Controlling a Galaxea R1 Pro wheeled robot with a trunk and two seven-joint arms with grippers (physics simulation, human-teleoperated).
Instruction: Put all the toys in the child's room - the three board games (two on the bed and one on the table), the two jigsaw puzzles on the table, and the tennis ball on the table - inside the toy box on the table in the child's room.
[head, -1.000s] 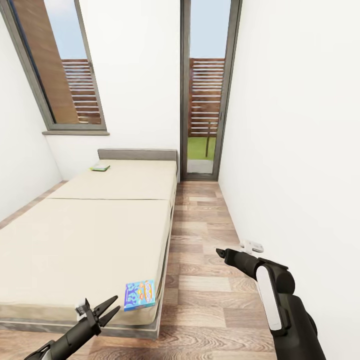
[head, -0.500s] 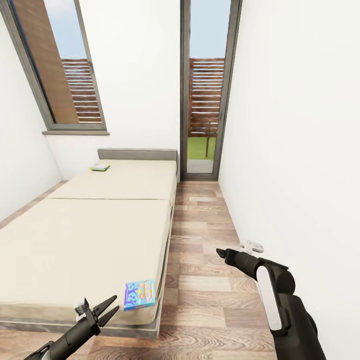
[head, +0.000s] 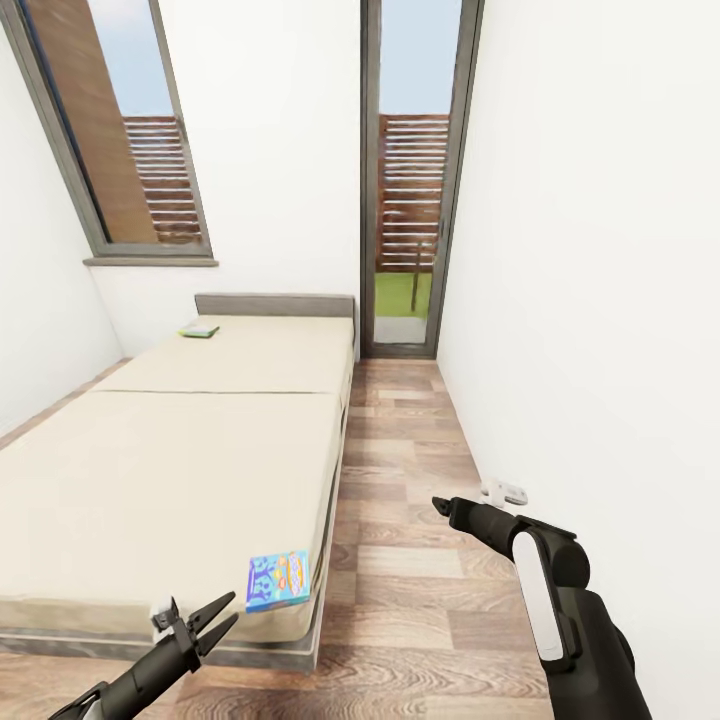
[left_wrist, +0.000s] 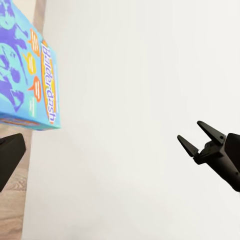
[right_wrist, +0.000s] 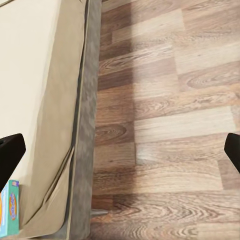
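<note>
While the robot faces the bed from its foot end, these lines run left to right.

Step in hand: approach to the bed for the board games; judged from the layout, nothing is picked up yet.

Green board game (head: 199, 330): flat on the mattress, far end, near the grey headboard (head: 275, 305), well apart from both arms.

Bed (head: 150, 470): beige mattress along the left wall, wood-plank floor (head: 400, 560) to its right.

Left gripper (head: 200, 622): low over the foot edge of the bed, fingers spread apart, empty.

Blue cartoon board game (head: 278, 580): on the near right corner of the mattress, by its edge, just beside the left gripper and not touching it.

Right gripper (head: 443, 508): over the floor near the white wall, holding nothing; its fingertips sit at both edges of the right wrist view, which I judge as wide open.

Next move: probably the left arm goes forward and right to the blue box; being flat, it likely needs a grip across one edge.

Views: left wrist view shows the blue box (left_wrist: 27, 75) close enough to read "dash", plus the right gripper (left_wrist: 197, 140) against the wall. Right wrist view shows the bed frame (right_wrist: 82, 125) side and a corner of the box (right_wrist: 9, 210).
</note>
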